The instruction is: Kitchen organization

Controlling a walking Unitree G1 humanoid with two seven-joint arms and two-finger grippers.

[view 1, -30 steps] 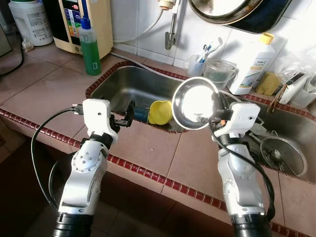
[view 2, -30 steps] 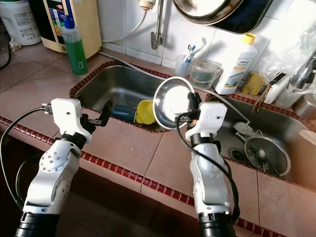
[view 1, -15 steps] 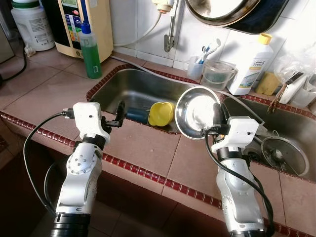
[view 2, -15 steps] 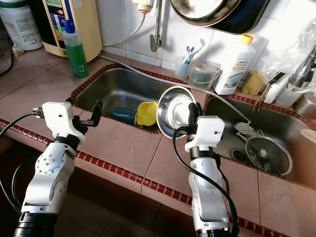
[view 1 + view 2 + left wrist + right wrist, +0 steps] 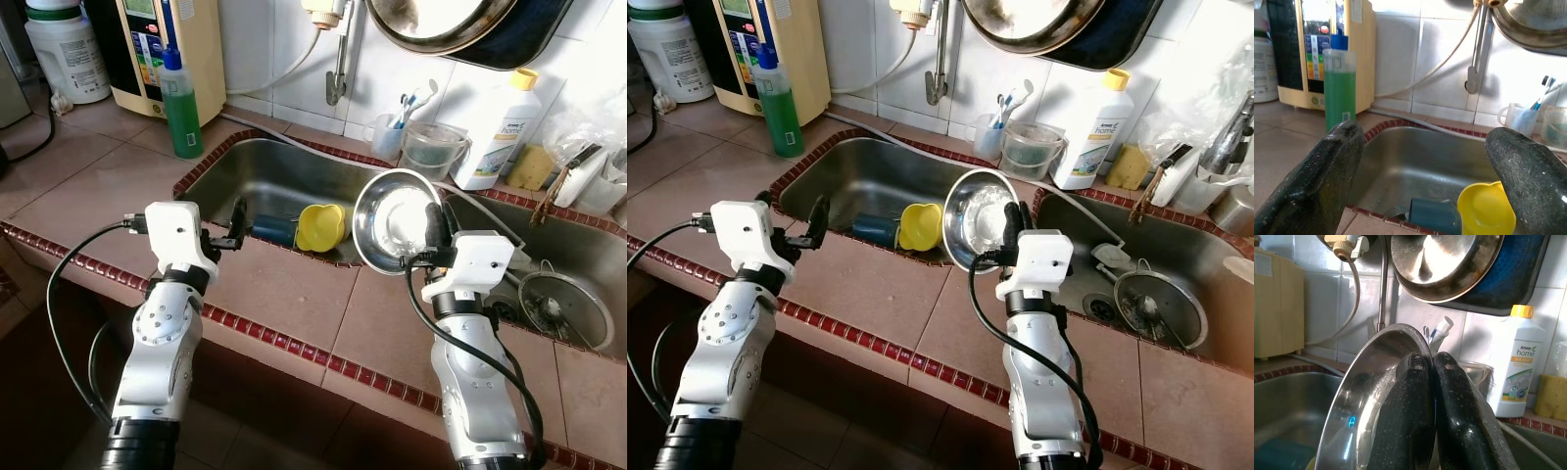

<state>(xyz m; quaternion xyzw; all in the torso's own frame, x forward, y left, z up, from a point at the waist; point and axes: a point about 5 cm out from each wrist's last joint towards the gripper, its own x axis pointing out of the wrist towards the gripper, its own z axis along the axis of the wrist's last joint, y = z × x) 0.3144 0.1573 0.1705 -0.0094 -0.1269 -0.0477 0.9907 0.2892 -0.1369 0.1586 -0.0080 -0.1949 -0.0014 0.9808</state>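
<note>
Steel bowl (image 5: 395, 220) stands on edge, clamped by right tool (image 5: 431, 227) over counter (image 5: 294, 294).

Left fingers (image 5: 1327, 181) apart; right fingers (image 5: 1410, 431) pinched

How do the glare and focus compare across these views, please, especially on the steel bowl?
Left eye view: sharp, with bright glare inside the steel bowl held by the right gripper. Right wrist view: the fingers are close and soft, and the bowl rim carries streaky reflections. Left wrist view: the left gripper is blurred in the foreground, the green soap bottle behind it crisper.
</note>
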